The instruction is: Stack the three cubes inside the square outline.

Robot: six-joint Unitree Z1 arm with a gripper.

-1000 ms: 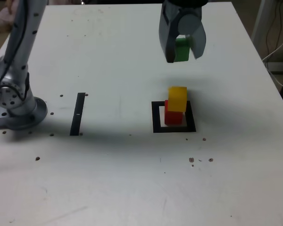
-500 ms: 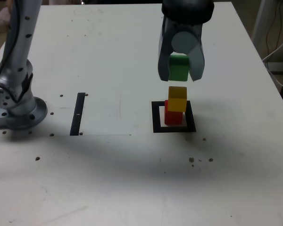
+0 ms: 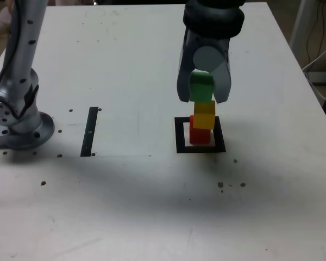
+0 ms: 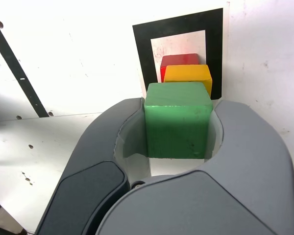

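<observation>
Since a second ago the grey two-fingered gripper (image 3: 202, 87) has swung from well behind the square outline toward the camera and come lower, so the small solid green cube (image 3: 202, 87) it carries now hangs directly over the stack instead of off behind it. Its fingers (image 4: 100, 147) are clamped on the green cube's two sides, as the wrist view shows plainly.

Two thirds of the job look finished: the small red cube (image 3: 196, 135) sits on the white centre of the flat black square outline (image 3: 180, 136), and the small yellow cube (image 3: 205, 115) rests on top of it, turned a little out of line with the red one. In the exterior view the green cube's underside seems to be touching or just above the yellow cube's top; which of the two I cannot tell.

What remains, by my reading, is settling the green cube squarely on the yellow one, letting go, and lifting clear without nudging the slightly skewed tower on the white table (image 3: 125, 65)
</observation>
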